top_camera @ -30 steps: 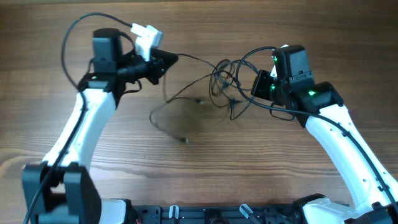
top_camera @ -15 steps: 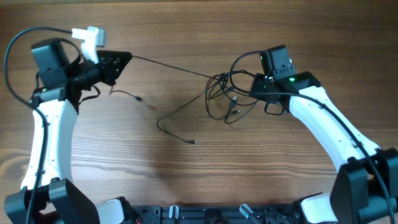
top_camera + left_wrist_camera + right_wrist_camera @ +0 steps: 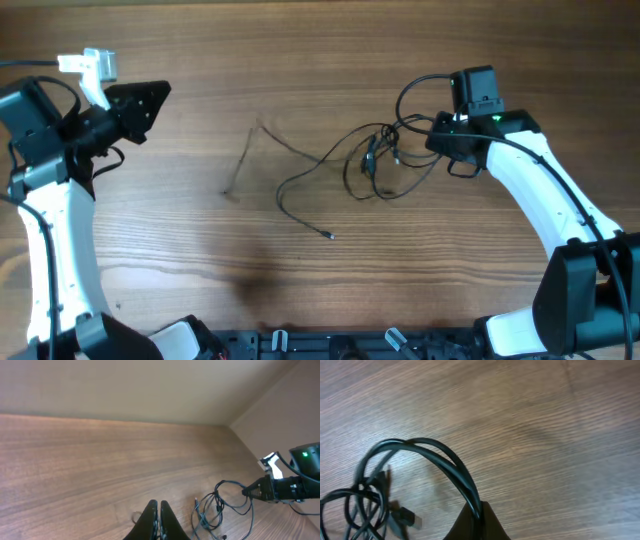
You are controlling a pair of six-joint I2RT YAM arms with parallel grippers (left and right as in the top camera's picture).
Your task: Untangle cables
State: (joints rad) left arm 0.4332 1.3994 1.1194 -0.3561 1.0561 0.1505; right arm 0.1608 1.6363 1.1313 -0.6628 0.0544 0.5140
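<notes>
At right-centre of the brown wooden tabletop, the thin black cables lie bunched, the right gripper pinching their loops; the left gripper, fingers pressed together on nothing visible, should take the trailing strand low and draw it away slowly.

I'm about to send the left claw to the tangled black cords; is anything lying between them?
Nothing visible does. Only bare brown wooden table lies between the left claw and the bunch of thin black cords, whose loose strands trail toward it. The right claw is shut on the bunch's far edge.
</notes>
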